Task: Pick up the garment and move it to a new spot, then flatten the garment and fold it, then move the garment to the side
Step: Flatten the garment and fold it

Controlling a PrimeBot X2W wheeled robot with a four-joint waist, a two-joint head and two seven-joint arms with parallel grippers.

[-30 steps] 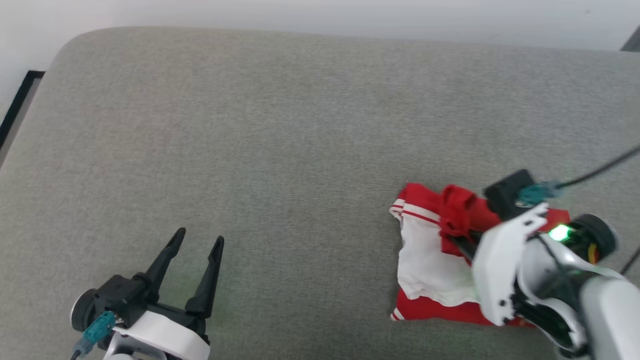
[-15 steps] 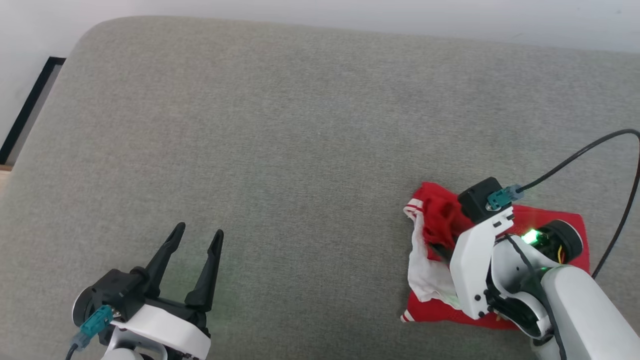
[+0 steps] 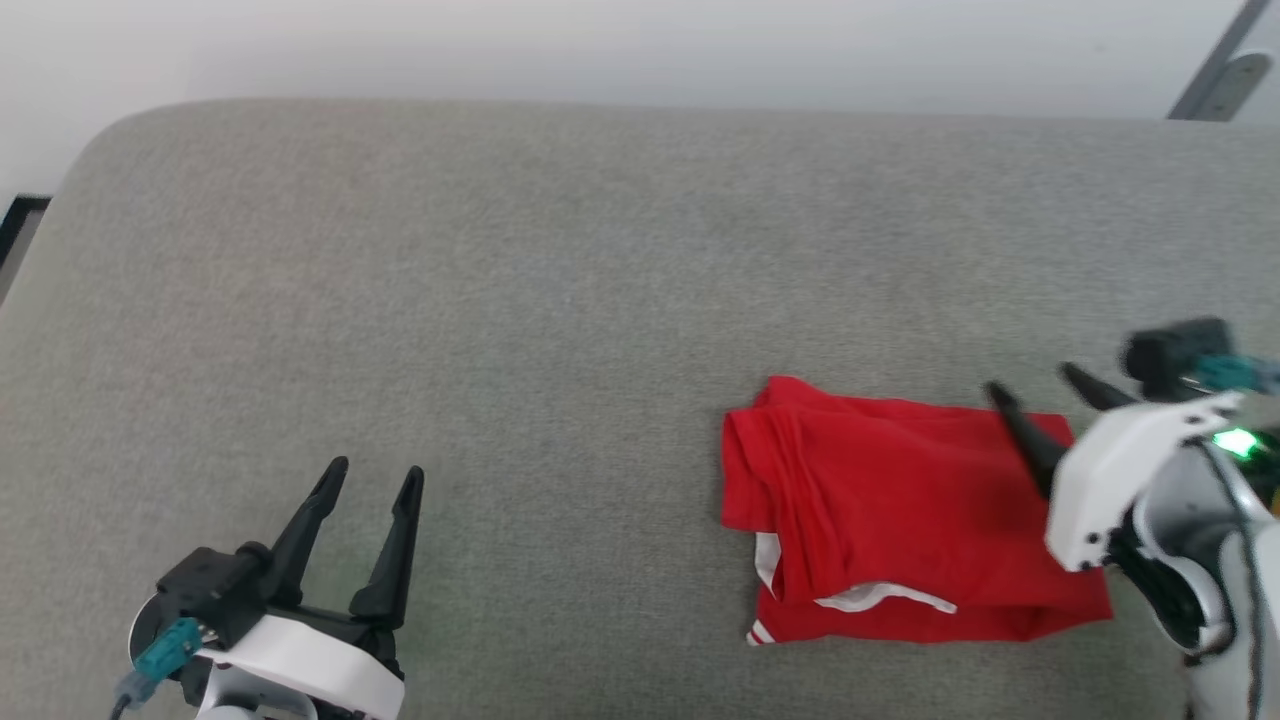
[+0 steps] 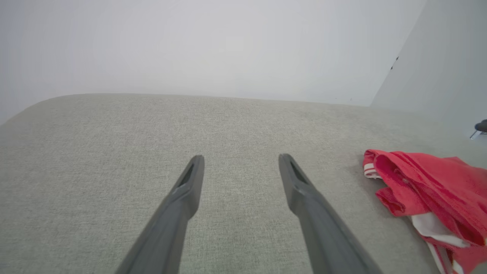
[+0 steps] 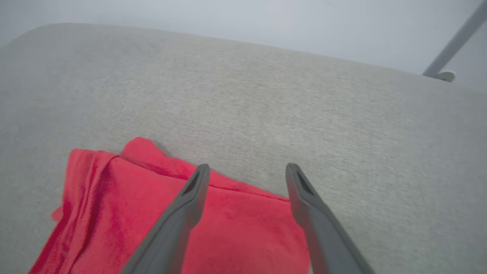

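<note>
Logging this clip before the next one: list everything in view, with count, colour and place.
shirt: one, red with white trim, folded, lying on the cushion's right half
cushion: one, grey fabric, under everything
wall: one, pale, behind the cushion
pole: one, grey, slanted, top right past the cushion
left tool: one, dark fingers, open, lower left over bare cushion
right tool: one, dark fingers, open, at the shirt's right edge, holding nothing

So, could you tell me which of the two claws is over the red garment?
The right claw: open, it hangs above the right edge of the folded garment. The left claw, also open, sits well apart over the grey cushion.
</note>
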